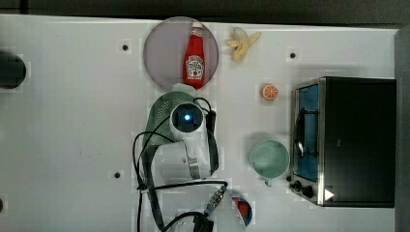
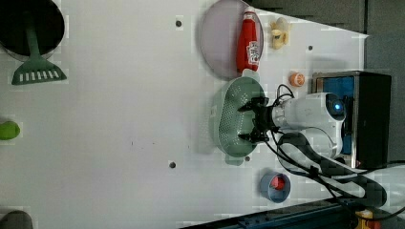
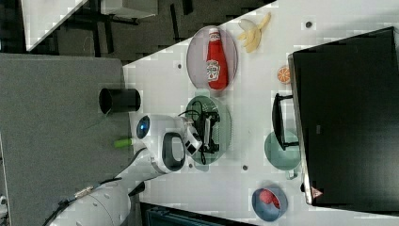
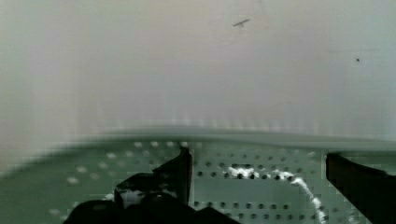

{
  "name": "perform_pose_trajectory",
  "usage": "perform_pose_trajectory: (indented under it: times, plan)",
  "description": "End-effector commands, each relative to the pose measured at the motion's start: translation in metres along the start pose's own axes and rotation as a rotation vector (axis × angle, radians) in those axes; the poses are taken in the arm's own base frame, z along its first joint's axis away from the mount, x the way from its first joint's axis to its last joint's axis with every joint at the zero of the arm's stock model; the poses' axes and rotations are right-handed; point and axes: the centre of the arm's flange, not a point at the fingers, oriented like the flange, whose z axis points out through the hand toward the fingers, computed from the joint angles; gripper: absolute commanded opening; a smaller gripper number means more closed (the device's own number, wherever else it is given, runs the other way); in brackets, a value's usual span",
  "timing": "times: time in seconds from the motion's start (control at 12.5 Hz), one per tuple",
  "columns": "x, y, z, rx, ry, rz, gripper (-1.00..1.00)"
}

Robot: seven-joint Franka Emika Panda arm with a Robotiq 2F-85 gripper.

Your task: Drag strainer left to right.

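The pincer (image 2: 249,120) hangs wide open inside the strainer (image 2: 232,102), and it holds nothing. In the wrist view its two black fingers (image 4: 180,170) stand far apart over the holey floor of the strainer (image 4: 261,186).

The strainer looks like thin plastic, so I think it is light and a bit bendy. It should slide easily on the smooth white surface (image 1: 72,145). It could tip or skip if pushed too high up. A good place to hold is the rim or wall on one long side, with one finger inside and one outside. Pushing low on the inside wall could work too.

The strainer is the landmark here. Going from near it to far in the top view:
- One red ketchup bottle (image 1: 195,55) lies on one round plate (image 1: 162,48), just beside the strainer's tab.
- One mint cup (image 1: 269,158) sits near.
- One orange slice (image 1: 269,92) sits near as well.
- One banana (image 1: 241,43) lies past the plate.
- One blue bowl (image 1: 244,209) sits farther off.
- One black oven (image 1: 358,140) is farthest.
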Motion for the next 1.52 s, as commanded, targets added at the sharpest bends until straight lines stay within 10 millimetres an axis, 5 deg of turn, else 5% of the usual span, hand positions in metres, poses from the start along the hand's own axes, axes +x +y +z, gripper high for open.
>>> perform_pose_trajectory:
  times: [0.08, 0.96, 1.28, 1.52]
  plan:
    - [0.020, -0.008, -0.015, 0.033, 0.022, -0.127, 1.00]
    - [0.128, -0.016, -0.016, 0.039, 0.076, -0.098, 1.00]
    - [0.146, -0.015, -0.016, 0.041, 0.085, -0.081, 1.00]
    - [0.139, -0.019, -0.031, 0.063, 0.090, -0.282, 1.00]
